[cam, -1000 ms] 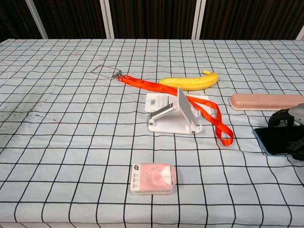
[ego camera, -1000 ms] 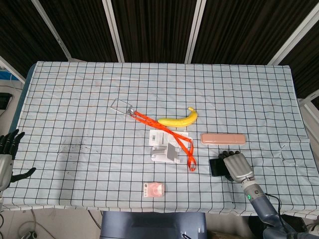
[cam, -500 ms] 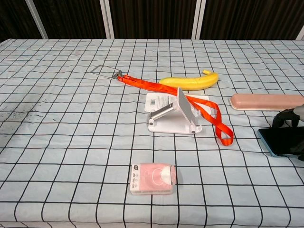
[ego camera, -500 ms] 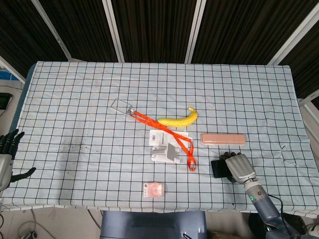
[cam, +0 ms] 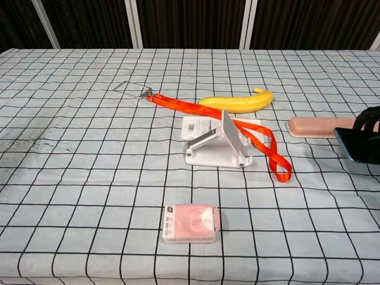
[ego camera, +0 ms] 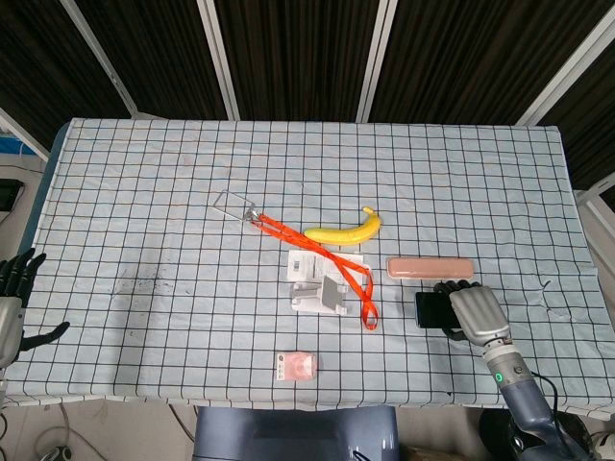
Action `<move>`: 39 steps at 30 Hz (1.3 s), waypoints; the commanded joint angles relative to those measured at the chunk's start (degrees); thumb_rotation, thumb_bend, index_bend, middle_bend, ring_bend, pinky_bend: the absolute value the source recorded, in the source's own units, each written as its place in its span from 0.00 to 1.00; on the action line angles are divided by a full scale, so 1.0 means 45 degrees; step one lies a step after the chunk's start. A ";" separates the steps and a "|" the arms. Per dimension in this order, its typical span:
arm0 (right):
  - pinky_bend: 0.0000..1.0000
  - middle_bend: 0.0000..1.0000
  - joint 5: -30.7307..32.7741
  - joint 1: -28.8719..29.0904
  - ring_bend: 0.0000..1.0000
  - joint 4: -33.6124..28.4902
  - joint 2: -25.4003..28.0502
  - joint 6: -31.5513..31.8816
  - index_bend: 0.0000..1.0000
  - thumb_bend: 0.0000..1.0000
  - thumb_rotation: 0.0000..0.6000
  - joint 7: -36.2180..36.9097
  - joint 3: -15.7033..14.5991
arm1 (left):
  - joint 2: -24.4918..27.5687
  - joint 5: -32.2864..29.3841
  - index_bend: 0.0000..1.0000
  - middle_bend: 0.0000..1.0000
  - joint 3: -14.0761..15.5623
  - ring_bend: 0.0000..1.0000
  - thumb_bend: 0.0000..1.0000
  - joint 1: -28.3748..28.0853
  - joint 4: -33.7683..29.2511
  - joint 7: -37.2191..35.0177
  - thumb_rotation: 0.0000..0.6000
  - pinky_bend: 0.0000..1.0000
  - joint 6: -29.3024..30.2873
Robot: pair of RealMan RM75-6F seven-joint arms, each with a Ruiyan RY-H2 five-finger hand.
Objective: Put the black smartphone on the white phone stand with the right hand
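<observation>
Two hands, one in play. Your left hand (ego camera: 17, 298) sits off the table's left edge, fingers apart, holding nothing, well apart from everything that matters.

Going rightward: the clear rectangular badge holder (ego camera: 233, 204) trails an orange fabric lanyard (ego camera: 327, 256) that runs past the near side of the yellow banana (ego camera: 344, 229) and passes behind and to the right of the white angled plastic phone stand (ego camera: 320, 293). Judging by the chest view, the strap loops on the table to the stand's right (worth watching when you seat the phone). A small pink wrapped packet (ego camera: 296, 365) lies nearer the front edge, out of the path. A pink oblong case (ego camera: 430, 267) lies just right of the stand, long axis left-right.

The black rectangular smartphone (ego camera: 434, 309) is in your right hand (ego camera: 476, 315), gripped at its right end, fingers wrapped over the far edge. In the chest view it looks raised off the checked tablecloth (ego camera: 144, 192), tilted, screen facing up and toward the camera.

Key relation: the stand lies to the left of your right hand and slightly farther from the robot. The phone's long axis runs roughly left-right, free end pointing at the stand. My read: move left, tip the phone to match the sloped backrest, bottom edge into the lip, clear of the lanyard.
</observation>
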 commanded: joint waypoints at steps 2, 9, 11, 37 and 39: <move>0.44 0.73 0.0121 -0.0205 0.60 -0.0474 0.0151 0.0515 0.70 0.37 1.00 0.0957 0.0500 | -0.0013 -0.0005 0.00 0.00 -0.0005 0.00 0.00 0.0003 -0.0013 -0.0013 1.00 0.00 0.0007; 0.44 0.73 0.0969 -0.0352 0.59 -0.1677 -0.0067 0.0741 0.70 0.37 1.00 0.3386 0.1545 | -0.0021 -0.0013 0.00 0.00 -0.0014 0.00 0.00 0.0009 -0.0034 -0.0082 1.00 0.00 0.0012; 0.44 0.72 0.1298 -0.0322 0.59 -0.2031 -0.0159 0.0601 0.70 0.37 1.00 0.4159 0.1858 | -0.0022 0.0017 0.00 0.00 -0.0012 0.00 0.00 0.0016 -0.0026 -0.0115 1.00 0.00 0.0039; 0.44 0.72 0.0789 0.0108 0.58 -0.0563 -0.5367 0.1964 0.70 0.37 1.00 0.6225 0.2317 | 0.0008 -0.0017 0.00 0.00 -0.0003 0.00 0.00 -0.0026 -0.0080 -0.0367 1.00 0.00 -0.0111; 0.44 0.72 0.0499 0.0231 0.58 -0.0186 -0.5645 0.1852 0.70 0.37 1.00 0.6568 0.2307 | 0.0021 -0.0028 0.00 0.00 -0.0003 0.00 0.00 -0.0031 -0.0098 -0.0414 1.00 0.00 -0.0134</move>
